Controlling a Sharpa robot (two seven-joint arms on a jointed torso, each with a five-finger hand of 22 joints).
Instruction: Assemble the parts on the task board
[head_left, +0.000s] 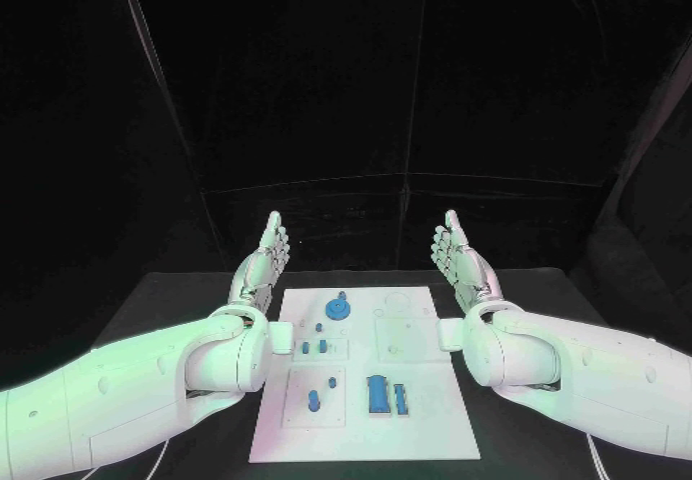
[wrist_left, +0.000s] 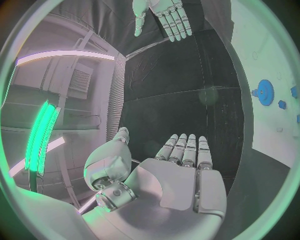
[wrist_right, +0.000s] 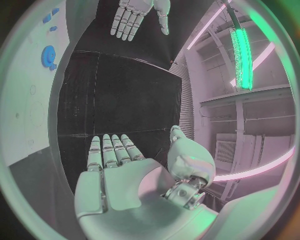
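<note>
i see the white board flat mid black table, small blue pieces on it: a round gear near its far end, a bigger block nearer me. left hand and right hand raised at the board's far corners, fingers straight and together, flat open palms facing, holding nothing. nothing between the hands and the pieces.
</note>
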